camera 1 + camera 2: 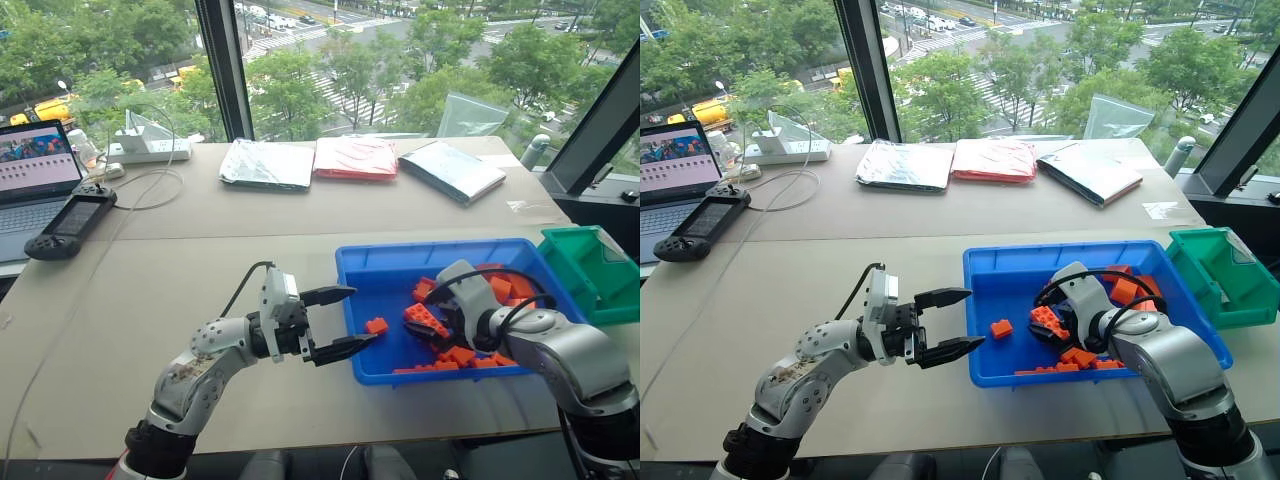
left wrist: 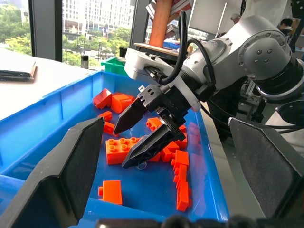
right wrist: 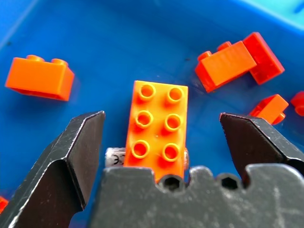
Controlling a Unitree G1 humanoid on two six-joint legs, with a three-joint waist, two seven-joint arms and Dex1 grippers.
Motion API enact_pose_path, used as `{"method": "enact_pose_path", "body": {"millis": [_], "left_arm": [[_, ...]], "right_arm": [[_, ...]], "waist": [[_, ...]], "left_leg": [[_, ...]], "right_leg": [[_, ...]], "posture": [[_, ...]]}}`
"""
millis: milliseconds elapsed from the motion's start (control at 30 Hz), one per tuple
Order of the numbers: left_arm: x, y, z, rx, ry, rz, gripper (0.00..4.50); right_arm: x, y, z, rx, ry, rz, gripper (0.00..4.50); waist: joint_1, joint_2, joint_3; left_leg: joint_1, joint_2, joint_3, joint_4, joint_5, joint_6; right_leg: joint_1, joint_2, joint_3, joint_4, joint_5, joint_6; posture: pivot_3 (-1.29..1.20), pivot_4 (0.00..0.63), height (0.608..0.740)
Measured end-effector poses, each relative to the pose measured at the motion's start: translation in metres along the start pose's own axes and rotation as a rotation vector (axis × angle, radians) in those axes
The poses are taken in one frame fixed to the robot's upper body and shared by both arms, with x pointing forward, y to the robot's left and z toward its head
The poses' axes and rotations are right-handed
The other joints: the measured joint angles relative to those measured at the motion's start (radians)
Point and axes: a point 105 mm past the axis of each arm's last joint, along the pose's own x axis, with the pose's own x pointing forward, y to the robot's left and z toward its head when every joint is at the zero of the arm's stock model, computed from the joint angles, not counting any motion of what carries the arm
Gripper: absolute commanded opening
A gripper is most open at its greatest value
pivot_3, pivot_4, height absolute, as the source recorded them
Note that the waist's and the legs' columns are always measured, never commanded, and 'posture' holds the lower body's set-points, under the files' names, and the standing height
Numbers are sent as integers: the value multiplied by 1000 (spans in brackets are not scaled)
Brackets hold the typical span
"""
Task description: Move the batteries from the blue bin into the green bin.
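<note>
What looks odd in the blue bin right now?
The blue bin holds mostly orange toy bricks, not batteries. One battery lies half-hidden under a six-stud brick, between the right pincer fingers.

Both grippers [image 1: 340, 320] [image 2: 142, 137] agape.

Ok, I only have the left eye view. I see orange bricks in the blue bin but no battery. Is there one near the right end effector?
Observer: Yes. The right wrist view shows a silver battery lying under a six-stud orange brick, with one end poking out.
Operator: Is the end effector gripping anything there?
Observer: No. The right end effector is open. Its fingers stand one on each side of the brick, and there is a gap on both sides.
</note>
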Motion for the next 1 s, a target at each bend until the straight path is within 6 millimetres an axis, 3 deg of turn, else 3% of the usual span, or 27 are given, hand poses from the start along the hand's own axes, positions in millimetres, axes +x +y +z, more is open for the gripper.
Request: {"method": "enact_pose_path", "body": {"millis": [167, 233, 300, 367, 400, 467, 567, 667, 767, 867, 1000], "left_arm": [[0, 0, 0, -1, 0, 1, 4500], [0, 0, 0, -2, 1, 1, 4500], [0, 0, -1, -3, 2, 5, 4500], [0, 1, -1, -4, 2, 8, 4500], [0, 1, -1, -4, 2, 9, 4500], [0, 1, -1, -4, 2, 9, 4500], [0, 0, -1, -5, 2, 8, 4500], [0, 0, -1, -5, 2, 9, 4500], [0, 1, -1, -4, 3, 10, 4500], [0, 1, -1, -4, 4, 12, 4500], [0, 1, -1, -5, 3, 17, 4500]], "right_arm": [[-34, -44, 37, 53, -148, -139, 1441], [-51, -69, 38, 57, -147, -242, 1441], [-65, -97, 24, 73, -91, -371, 1441], [-67, -107, 4, 88, -27, -426, 2466], [-65, -107, -3, 97, -7, -421, 2663], [-61, -103, -7, 90, -3, -393, 3342], [-61, -97, 5, 73, -60, -353, 4409], [-61, -68, 28, 27, -161, -194, 4493], [-63, -22, 42, -56, -216, 36, 4493], [-57, 6, 24, -66, -135, 178, 4493], [-43, 20, 4, -71, -36, 233, 4493]], "waist": [[3, 0, 0], [6, 0, 0], [9, 0, 0], [7, 0, 0], [4, 0, 0], [-6, 1, 0], [-9, 1, 0], [-5, 1, 0], [-2, 1, 0], [8, 0, 0], [6, 0, 0]], "left_leg": [[0, 0, 0, 0, 0, 0], [0, -1, 0, 0, 0, 0], [0, -1, 1, 0, 0, 0], [0, 0, 2, -1, 0, 0], [0, 0, 2, -1, 0, 0], [0, 0, 2, -1, 0, 0], [2, 1, 2, -1, 0, 0], [1, 1, 1, -1, 0, 0], [0, 1, 0, -1, 0, 1], [-1, 0, 0, 0, 0, 1], [0, 0, 0, 1, 0, 0]], "right_leg": [[0, 0, 0, 0, 0, 0], [0, 0, -1, 0, 0, 0], [1, 0, -1, -1, 0, 0], [0, 0, -1, -1, 0, 0], [0, 0, 0, -1, 0, 0], [-1, 0, 2, 1, 0, 0], [0, 1, 2, 1, 0, 0], [0, 1, 2, 0, 0, 0], [0, 1, 1, 0, 0, 0], [1, -1, -1, -1, 0, 0], [1, 0, 0, 0, 0, 0]], "posture": [[0, 150, 740], [0, 150, 740], [0, 150, 740], [0, 150, 740], [0, 150, 740], [0, 150, 740], [0, 150, 740], [0, 150, 740], [0, 150, 740], [0, 150, 740], [0, 150, 740]]}}
